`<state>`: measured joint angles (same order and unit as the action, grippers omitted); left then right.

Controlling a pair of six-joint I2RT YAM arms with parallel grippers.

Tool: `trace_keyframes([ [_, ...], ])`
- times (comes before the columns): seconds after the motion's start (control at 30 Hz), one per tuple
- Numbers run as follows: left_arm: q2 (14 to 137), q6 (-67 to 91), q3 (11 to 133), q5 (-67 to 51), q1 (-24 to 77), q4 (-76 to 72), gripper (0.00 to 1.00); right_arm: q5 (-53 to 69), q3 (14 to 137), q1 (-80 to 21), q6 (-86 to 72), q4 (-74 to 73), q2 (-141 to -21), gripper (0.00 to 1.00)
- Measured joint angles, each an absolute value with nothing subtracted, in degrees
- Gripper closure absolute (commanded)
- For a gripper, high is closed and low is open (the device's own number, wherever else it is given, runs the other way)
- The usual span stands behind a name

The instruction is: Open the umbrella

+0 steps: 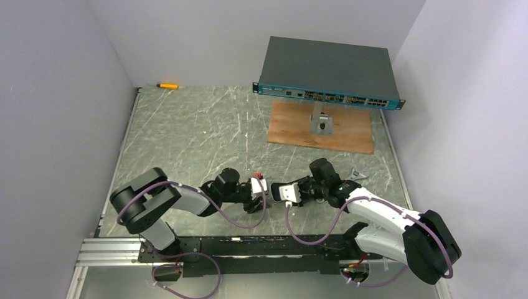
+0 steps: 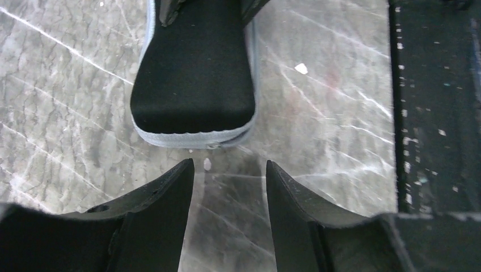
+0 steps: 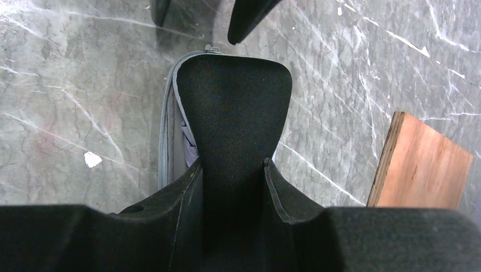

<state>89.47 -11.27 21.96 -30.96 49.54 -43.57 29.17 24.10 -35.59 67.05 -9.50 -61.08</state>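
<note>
**Black mounting rail, two arms, one folded umbrella of black fabric with pale grey edging**

1. Setting. Rail runs along the near edge of a grey-green, marble-patterned surface with white veining. Plain pale walls close it in at left, back and right. Far right: a large, flat, dark grey box with a teal front. In front of it lies a bare plywood board carrying a small grey metal bracket. Far left corner: a slim orange pen.

2. Views.
   - Overhead only: box, pen, bracket, and both arms meeting tip to tip at mid-width, near the rail. The umbrella is barely made out there.
   - Left wrist only: the umbrella's broad rounded end seen head-on, a small white chip on the surface beside it, and the dark rail at right.
   - Right wrist only: the umbrella narrowing toward the camera, and a corner of the board at right.
   - Whether the umbrella rests on the surface or hangs just above it cannot be told.

3. Hands.
   - Left hand: fingers spread, bare surface between them, holding nothing. The umbrella's end lies just beyond the tips, apart from them.
   - Right hand: fingers pressed against the umbrella's narrow part, pinching it.
</note>
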Motion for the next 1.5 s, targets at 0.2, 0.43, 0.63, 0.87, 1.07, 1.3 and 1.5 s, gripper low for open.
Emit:
trace_keyframes([
  [0.2, 93.7, -11.1, 24.9, -26.4, 50.9, -45.1, 0.53, 29.0, 24.4, -35.7, 65.8, -9.4, -61.8, 0.93],
  [0.43, 94.7, -9.1, 25.0, -24.0, 51.5, -46.2, 0.85, 28.6, 25.2, -35.7, 64.0, -9.7, -62.7, 0.96],
  [0.63, 94.8, -7.8, 25.0, -22.8, 51.9, -46.0, 1.0, 28.3, 24.9, -35.7, 64.2, -10.1, -61.8, 0.99],
  [0.87, 94.5, -4.8, 25.1, -23.8, 49.3, -45.2, 1.0, 29.0, 24.3, -35.8, 66.0, -10.1, -61.0, 1.0],
  [1.07, 93.6, -4.8, 25.3, -24.2, 45.9, -44.7, 1.0, 30.7, 24.1, -36.2, 68.2, -10.2, -60.9, 1.0],
  [1.3, 93.6, -7.3, 26.0, -27.0, 45.1, -44.2, 1.0, 31.9, 23.5, -37.4, 73.6, -10.8, -59.9, 1.0],
  [1.5, 93.6, -11.4, 26.0, -31.4, 44.0, -43.4, 1.0, 33.4, 25.8, -37.7, 82.6, -14.5, -61.8, 1.0],
])
